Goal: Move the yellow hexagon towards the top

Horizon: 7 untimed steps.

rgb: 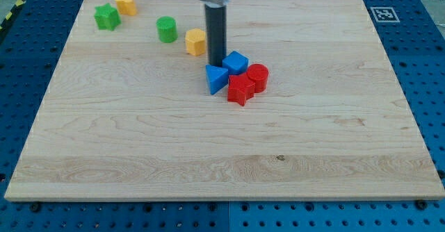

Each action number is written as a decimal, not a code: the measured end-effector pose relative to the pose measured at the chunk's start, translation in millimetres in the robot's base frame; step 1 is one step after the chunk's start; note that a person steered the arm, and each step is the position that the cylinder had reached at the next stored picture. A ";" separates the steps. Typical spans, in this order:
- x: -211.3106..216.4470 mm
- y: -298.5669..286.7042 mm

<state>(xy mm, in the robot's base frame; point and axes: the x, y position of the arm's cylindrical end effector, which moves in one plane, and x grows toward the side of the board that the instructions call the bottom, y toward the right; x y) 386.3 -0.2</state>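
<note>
The yellow hexagon (195, 42) lies on the wooden board in the upper middle of the view. My tip (216, 64) is just to its lower right, close to the hexagon's right side and apart from it by a small gap. The dark rod comes down from the view's top. The tip stands right above a blue triangle (216, 78) and beside a blue cube (236, 62).
A red cylinder (258, 76) and a red star-like block (240, 89) crowd the blue blocks. A green cylinder (166, 29) lies left of the hexagon. A green star-like block (107, 17) and a yellow block (126, 3) sit at the top left.
</note>
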 end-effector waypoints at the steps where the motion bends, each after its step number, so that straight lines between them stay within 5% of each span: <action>1: 0.0 11.5; 7: -20.7 -44.2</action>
<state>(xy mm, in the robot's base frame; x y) 365.6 -44.4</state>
